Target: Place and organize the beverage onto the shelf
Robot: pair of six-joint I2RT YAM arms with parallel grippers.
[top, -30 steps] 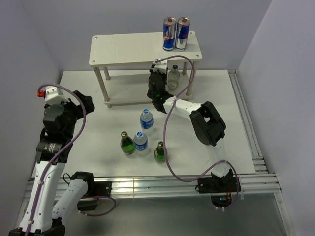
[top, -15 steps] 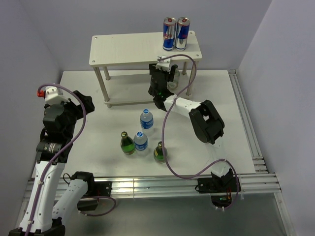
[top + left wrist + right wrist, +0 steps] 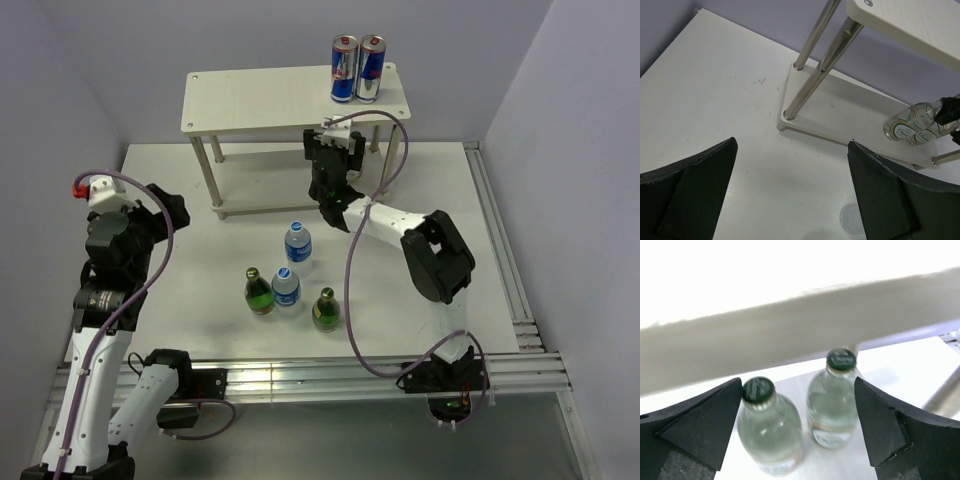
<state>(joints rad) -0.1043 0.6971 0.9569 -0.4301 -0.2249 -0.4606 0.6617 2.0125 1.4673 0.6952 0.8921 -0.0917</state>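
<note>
The shelf (image 3: 260, 100) stands at the back of the table. On its lower board (image 3: 812, 460) two pale clear bottles with dark green caps stand upright side by side, one on the left (image 3: 769, 432) and one on the right (image 3: 832, 407). My right gripper (image 3: 798, 385) is open under the top board, its fingers wide on either side of the pair and touching neither. On the table stand two blue-capped bottles (image 3: 297, 242) (image 3: 286, 287) and two green bottles (image 3: 259, 291) (image 3: 324, 309). My left gripper (image 3: 792, 145) hangs open over bare table, holding nothing.
Two blue-and-silver cans (image 3: 357, 68) stand on the right end of the shelf's top board. Thin metal shelf legs (image 3: 805, 82) rise near the left gripper. A rail (image 3: 520, 260) runs along the table's right edge.
My right gripper has opened and let go of a pale bottle, which now stands on the lower board beside the other. The left arm has barely moved.
</note>
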